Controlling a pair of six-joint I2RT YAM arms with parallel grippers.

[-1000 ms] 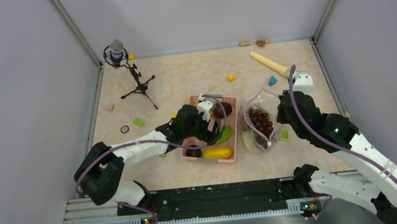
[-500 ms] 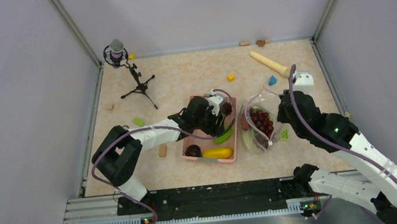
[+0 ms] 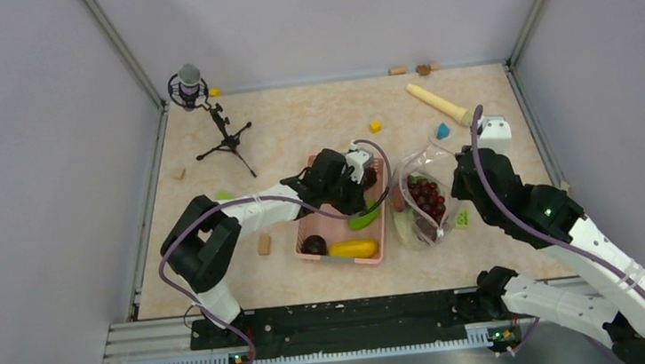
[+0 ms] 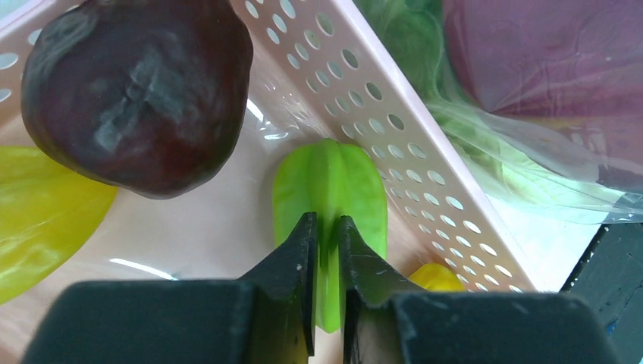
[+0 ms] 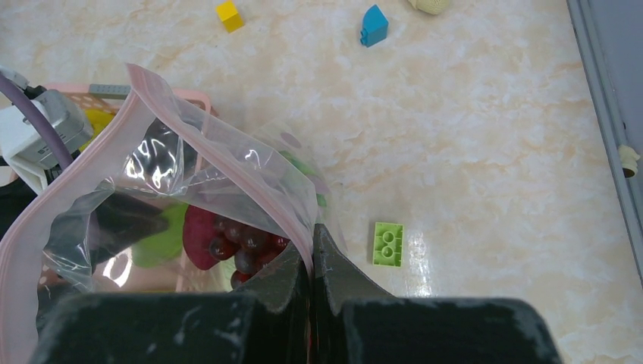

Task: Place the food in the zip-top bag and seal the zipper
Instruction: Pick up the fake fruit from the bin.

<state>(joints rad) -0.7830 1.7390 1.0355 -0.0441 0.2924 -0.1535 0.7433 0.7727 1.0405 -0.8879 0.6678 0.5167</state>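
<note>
In the pink basket (image 3: 306,237) my left gripper (image 4: 326,227) is shut on the green pod (image 4: 334,182), pinching its raised middle ridge. A dark purple-brown piece (image 4: 136,91) lies behind it, over a yellow fruit (image 4: 45,220). From above, the green pod (image 3: 364,221) shows under the left wrist. Another yellow fruit (image 3: 354,248) and a dark piece (image 3: 313,245) lie at the basket's near end. Right of the basket, the zip-top bag (image 3: 423,199) stands open, holding dark red grapes (image 5: 243,246) and lettuce. My right gripper (image 5: 312,254) is shut on its pinkish zipper (image 5: 227,163) edge.
A microphone on a tripod (image 3: 194,87) stands at the far left. A beige rolling pin (image 3: 438,102), a yellow block (image 3: 375,126) and a blue block (image 3: 443,131) lie beyond the bag. A green block (image 3: 462,218) sits beside the bag, a wooden block (image 3: 263,244) left of the basket.
My left gripper has moved right across the basket, toward the bag side, and has closed on the green pod. The right arm and the bag have not moved.
</note>
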